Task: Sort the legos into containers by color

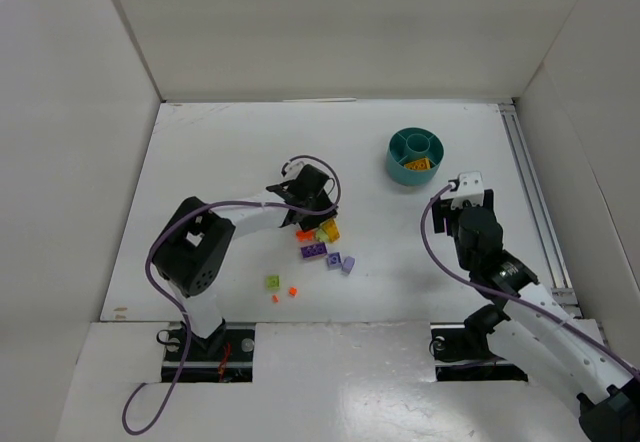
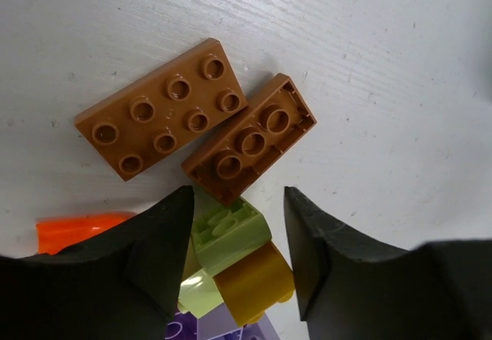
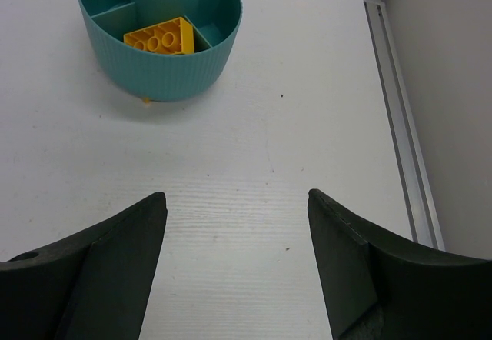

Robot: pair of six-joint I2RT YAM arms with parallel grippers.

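In the left wrist view my left gripper (image 2: 237,190) is closing on a light green lego (image 2: 231,236) joined to a yellow-orange rounded lego (image 2: 254,282); one finger touches each. Two brown legos (image 2: 165,109) (image 2: 250,138) lie just beyond the fingertips, and an orange lego (image 2: 77,228) sits to the left. From above, this gripper (image 1: 312,220) is over the lego cluster (image 1: 320,232). The teal dish of containers (image 1: 395,162) (image 3: 169,75) holds a yellow lego (image 3: 161,38) in one outer compartment. My right gripper (image 3: 234,194) is open and empty, just short of the dish.
Loose legos lie nearer the arms: purple (image 1: 313,251), two lavender (image 1: 341,261), light green (image 1: 271,282) and small orange bits (image 1: 293,291). A metal rail (image 3: 400,125) runs along the table's right edge. White walls enclose the table.
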